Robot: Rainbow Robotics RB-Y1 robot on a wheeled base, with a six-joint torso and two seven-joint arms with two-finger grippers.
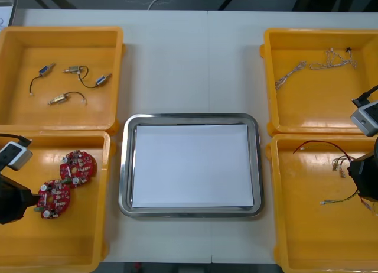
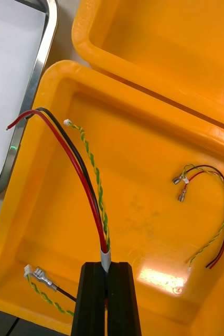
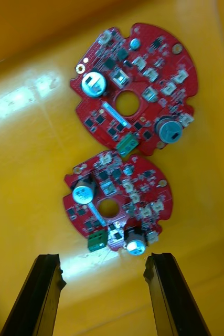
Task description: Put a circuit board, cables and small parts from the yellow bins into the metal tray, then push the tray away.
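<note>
My right gripper is shut on a cable of red, black and twisted yellow-green wires, above the near right yellow bin. The wires run from its fingertips toward the tray side of the bin. In the front view that gripper is at the right edge, with the red cable arcing leftward from it. My left gripper is open just short of the nearer of two round red circuit boards, which lie in the near left bin. The metal tray is white inside and holds nothing.
A second red and yellow cable lies loose on the near right bin's floor. The far left bin holds several small metal parts with black cables. A thin twisted cable lies in the far right bin.
</note>
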